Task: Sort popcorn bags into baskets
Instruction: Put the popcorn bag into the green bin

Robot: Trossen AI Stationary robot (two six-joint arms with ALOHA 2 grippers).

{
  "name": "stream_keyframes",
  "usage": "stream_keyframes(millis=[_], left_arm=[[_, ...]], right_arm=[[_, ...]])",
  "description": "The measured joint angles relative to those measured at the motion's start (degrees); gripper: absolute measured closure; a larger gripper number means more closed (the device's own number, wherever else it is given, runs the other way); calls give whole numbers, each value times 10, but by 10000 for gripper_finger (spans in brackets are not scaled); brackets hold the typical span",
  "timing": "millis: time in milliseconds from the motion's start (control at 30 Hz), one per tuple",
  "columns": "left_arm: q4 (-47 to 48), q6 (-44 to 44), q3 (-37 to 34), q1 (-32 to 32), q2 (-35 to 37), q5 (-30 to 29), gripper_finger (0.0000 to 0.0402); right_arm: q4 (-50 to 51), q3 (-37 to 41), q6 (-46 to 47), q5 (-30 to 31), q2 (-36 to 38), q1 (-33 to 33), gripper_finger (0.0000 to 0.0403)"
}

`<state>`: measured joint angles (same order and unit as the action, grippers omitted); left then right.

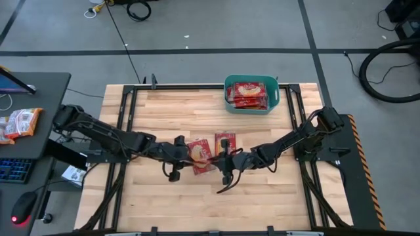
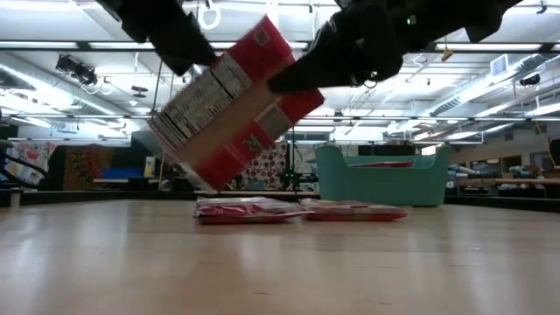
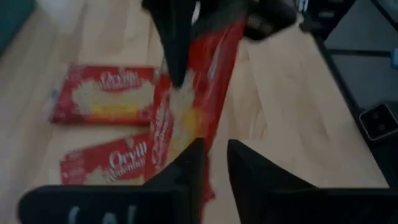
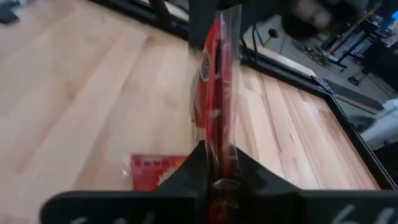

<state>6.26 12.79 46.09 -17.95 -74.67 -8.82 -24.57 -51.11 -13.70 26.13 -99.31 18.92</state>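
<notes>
One red popcorn bag (image 2: 232,109) hangs tilted in the air over the middle of the table, between my two grippers. My right gripper (image 4: 219,177) is shut on it, coming from the table's right. My left gripper (image 3: 214,174) stands slightly open at the bag's upper long side, with the bag's edge (image 3: 206,186) in the gap between its fingers. Two more popcorn bags (image 2: 249,210) (image 2: 354,211) lie flat on the wood below and just beyond. The teal basket (image 1: 276,93) at the far edge holds red bags (image 1: 248,92). My left gripper: its fingers (image 3: 189,171) stand on either side of the bag's long edge; whether they still touch it, I cannot tell. My right gripper pinches the bag's end edge (image 4: 219,155) between its two fingers, coming from the table's right and slanting slightly down. The bag stands edge-on in the fingers and reaches away from them. It is lifted clear and tilted, its lowest corner (image 2: 206,182) just above the table.
Black frame rails (image 1: 125,118) run along the table's left and right sides. A side desk on the left carries paler orange-and-white packets (image 1: 20,123), a keyboard and a mouse. Bare wood (image 1: 197,203) lies toward the near edge.
</notes>
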Motion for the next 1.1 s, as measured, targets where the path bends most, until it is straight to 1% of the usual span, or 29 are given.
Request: stream_keyframes(millis=[67,167,267,367,467,500,567,700,800,900,1100], left_arm=[[15,-18,1,3,18,-6,310],[54,-48,1,13,51,-34,298],[77,-83,1,20,81,-71,298],[78,-118,1,27,101,-73,304],[74,-136,-2,31,105,-71,312],[74,-141,-9,32,107,-70,314],[44,-151,-26,32,108,-67,318],[11,-165,-60,31,107,-62,322],[7,-178,-69,32,116,-64,322],[7,-191,-77,33,138,-67,322],[1,-200,-103,53,205,-68,322]], right_arm=[[29,0,0,34,2,3,381],[76,0,0,125,19,19,383],[102,-3,0,190,48,38,371],[122,-3,-2,239,88,48,367],[154,-3,20,285,140,49,371],[171,-4,33,293,158,45,373],[220,-11,66,302,189,36,378],[372,-65,146,299,217,5,380],[483,-114,193,297,216,-24,380],[561,-155,222,295,205,-58,380],[654,-221,253,294,164,-125,379]])
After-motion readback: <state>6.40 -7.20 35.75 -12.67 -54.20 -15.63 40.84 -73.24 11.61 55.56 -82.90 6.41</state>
